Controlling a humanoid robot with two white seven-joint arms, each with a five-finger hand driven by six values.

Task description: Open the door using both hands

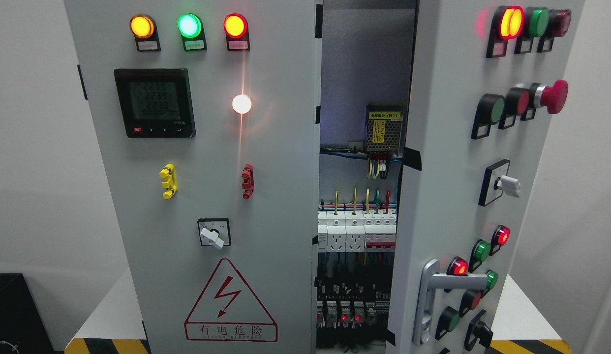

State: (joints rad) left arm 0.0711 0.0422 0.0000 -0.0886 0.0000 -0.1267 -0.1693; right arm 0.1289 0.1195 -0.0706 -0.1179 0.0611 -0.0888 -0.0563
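Observation:
A grey electrical cabinet fills the head view. Its left door (212, 147) stands shut and faces me, with four lit lamps, a meter (154, 103) and a rotary switch (214, 233). The right door (463, 187) is swung partly outward, showing its edge and a silver lever handle (433, 295) low down. Between the doors a gap reveals the interior (364, 196) with breakers, sockets, wiring and a power supply (383, 129). Neither of my hands shows in the picture.
The cabinet rests on a white base (113, 314) with yellow-black hazard tape (108, 345) along the front. A black object (15, 314) sits at the lower left. A red mushroom button (554, 96) and other knobs stick out from the right door.

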